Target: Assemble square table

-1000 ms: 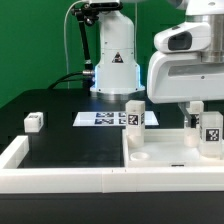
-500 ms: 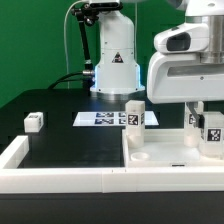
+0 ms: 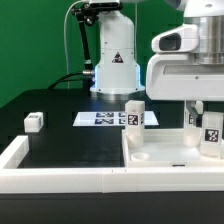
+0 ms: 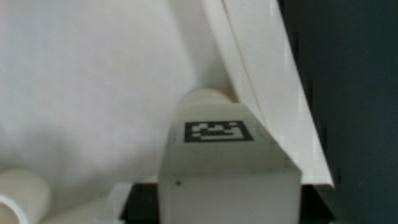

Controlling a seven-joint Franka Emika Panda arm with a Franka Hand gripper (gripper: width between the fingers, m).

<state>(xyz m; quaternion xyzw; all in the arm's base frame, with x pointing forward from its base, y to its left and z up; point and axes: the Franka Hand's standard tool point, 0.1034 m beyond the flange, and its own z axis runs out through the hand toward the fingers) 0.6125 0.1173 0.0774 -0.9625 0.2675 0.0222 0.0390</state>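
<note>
At the gripper [image 3: 207, 118]: clamped, by the look of it, on a leg [image 3: 212, 137], pinched near its top and being turned upright at the slab's corner. Low at the slab [image 3: 165, 150], by the corner on the exterior view's right; touching or just clear, cannot tell. From the wrist view, very close to the slab's edge, tag facing the camera.

Could miss the corner recess if lowered off-centre and end up riding the rim or sliding off onto the table [image 3: 70, 140]. Could jam if pressed or turned while tilted even slightly. Could slip in the jaws under a hard push, judging by the smooth plastic. Could shove the slab, not visibly fixed, and topple the two other legs standing at its far corners. Further out, on the exterior view's left, a fourth leg [image 3: 35, 122], well apart and out of harm, as with the marker board [image 3: 98, 119] behind.
</note>
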